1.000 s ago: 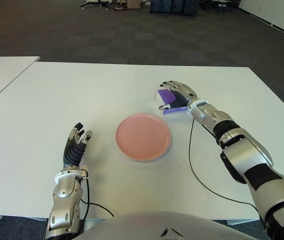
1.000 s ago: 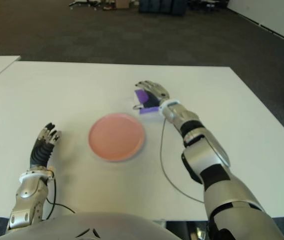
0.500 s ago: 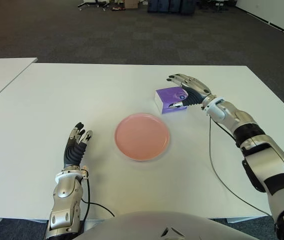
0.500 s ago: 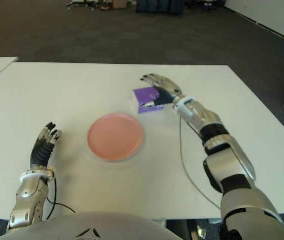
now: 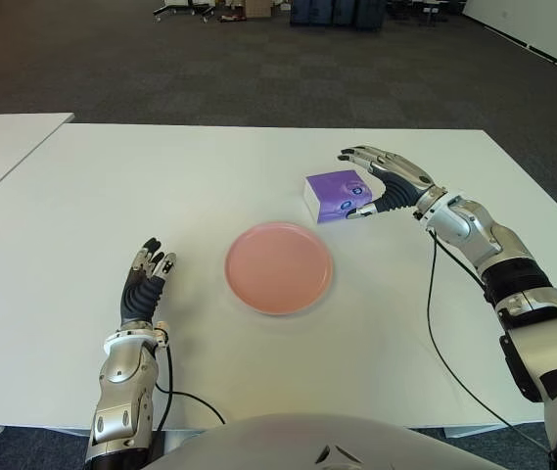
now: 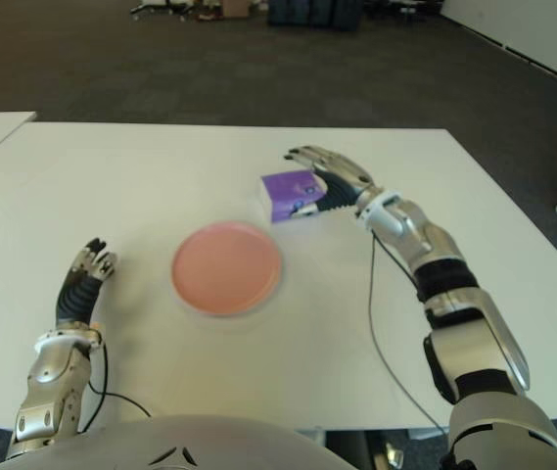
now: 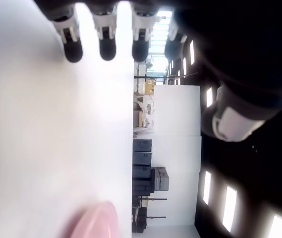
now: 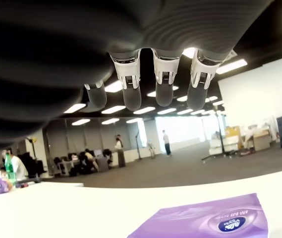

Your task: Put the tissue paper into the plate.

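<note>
A purple tissue pack (image 5: 336, 195) lies flat on the white table (image 5: 161, 186), just beyond the right rim of the pink plate (image 5: 279, 266). My right hand (image 5: 381, 176) hovers at the pack's right side with fingers spread over it, holding nothing. In the right wrist view the tissue pack (image 8: 207, 224) lies below the extended fingers (image 8: 164, 82), with a gap between. The plate holds nothing. My left hand (image 5: 144, 286) shows to the left of the plate near the table's front edge, fingers relaxed and straight.
A second white table (image 5: 4, 147) stands at the far left, separated by a gap. A black cable (image 5: 435, 333) trails from my right wrist across the table toward the front edge. Dark carpet lies beyond the far edge.
My right hand has let go of the tissue pack and drawn back to the right, fingers still spread. The pack stays where it was set down. The left hand barely moved.
</note>
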Available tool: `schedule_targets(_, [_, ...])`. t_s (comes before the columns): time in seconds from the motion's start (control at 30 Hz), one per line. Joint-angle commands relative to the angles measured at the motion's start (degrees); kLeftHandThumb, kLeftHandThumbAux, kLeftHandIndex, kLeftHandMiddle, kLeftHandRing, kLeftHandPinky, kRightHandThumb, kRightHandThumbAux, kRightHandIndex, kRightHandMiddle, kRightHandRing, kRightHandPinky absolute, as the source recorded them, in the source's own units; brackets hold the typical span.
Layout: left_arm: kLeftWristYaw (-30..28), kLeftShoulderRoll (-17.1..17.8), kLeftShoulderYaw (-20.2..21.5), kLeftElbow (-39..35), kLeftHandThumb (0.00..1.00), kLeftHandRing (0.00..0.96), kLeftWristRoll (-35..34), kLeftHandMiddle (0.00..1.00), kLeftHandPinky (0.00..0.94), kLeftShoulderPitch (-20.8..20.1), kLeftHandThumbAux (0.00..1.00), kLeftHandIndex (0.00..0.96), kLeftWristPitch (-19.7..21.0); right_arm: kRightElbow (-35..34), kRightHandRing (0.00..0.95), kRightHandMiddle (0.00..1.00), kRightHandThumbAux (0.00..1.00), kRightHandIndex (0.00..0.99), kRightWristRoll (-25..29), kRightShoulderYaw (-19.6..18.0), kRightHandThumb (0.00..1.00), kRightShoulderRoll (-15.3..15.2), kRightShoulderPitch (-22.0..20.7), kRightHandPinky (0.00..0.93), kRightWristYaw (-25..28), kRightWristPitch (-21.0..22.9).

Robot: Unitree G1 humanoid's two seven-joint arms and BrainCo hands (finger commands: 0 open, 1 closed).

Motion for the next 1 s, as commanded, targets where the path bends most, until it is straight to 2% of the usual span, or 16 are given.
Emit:
schedule_targets(0.03, [-0.7, 0.8, 0.0, 1.7, 0.036, 0.000, 0.1, 0.000, 0.011, -1.3, 0.535, 0.000, -0.1, 11.0, 0.000, 0.000, 0.460, 0.000, -2.5, 1.6, 0.128, 4.7, -7.5, 0.000, -1.8, 2.2])
schedule_targets(0.07, [-0.7, 1.0, 0.0, 1.9, 0.034, 0.000, 0.4, 0.000, 0.012, -1.6, 0.532, 0.000, -0.1, 15.4, 0.000, 0.000, 0.464, 0.000, -3.6, 2.4, 0.153, 6.5, -10.5, 0.000, -3.5, 2.9])
schedule_targets(0.13, [-0.7, 1.3, -0.1, 2.1, 0.031, 0.000, 0.7, 0.000, 0.013, -1.8, 0.529, 0.000, -0.2, 20.1, 0.000, 0.000, 0.463, 0.000, -5.0, 3.4, 0.190, 8.7, -13.8, 0.000, -6.2, 3.8])
schedule_targets(0.2, [-0.7, 1.4, -0.1, 2.1, 0.027, 0.000, 0.9, 0.000, 0.008, -1.9, 0.527, 0.000, -0.1, 22.7, 0.000, 0.000, 0.448, 0.000, -6.0, 4.1, 0.242, 9.9, -15.5, 0.000, -8.1, 4.2])
schedule_targets(0.37, [-0.8, 1.5, 0.0, 2.3, 0.024, 0.000, 0.7, 0.000, 0.004, -2.3, 0.534, 0.000, 0.0, 28.7, 0.000, 0.000, 0.400, 0.000, -9.0, 6.7, 0.292, 13.0, -20.1, 0.000, -12.3, 6.2])
schedule_targets(0.5, [-0.9, 1.4, 0.3, 2.5, 0.021, 0.000, 0.2, 0.000, 0.005, -2.4, 0.539, 0.000, -0.5, 32.9, 0.000, 0.000, 0.354, 0.000, -12.0, 9.7, 0.309, 16.7, -24.2, 0.000, -15.9, 10.2])
schedule_targets(0.7, [-0.4, 1.4, 0.4, 2.2, 0.020, 0.000, 0.6, 0.000, 0.010, -2.2, 0.541, 0.000, -0.2, 36.0, 0.000, 0.000, 0.271, 0.000, -13.6, 12.2, 0.334, 19.5, -27.2, 0.000, -18.2, 13.2])
schedule_targets(1.0, [0.0, 1.5, 0.3, 1.6, 0.018, 0.000, 1.7, 0.000, 0.014, -1.2, 0.528, 0.000, -0.5, 38.7, 0.000, 0.000, 0.217, 0.000, -15.7, 15.3, 0.367, 23.5, -29.9, 0.000, -19.0, 17.8])
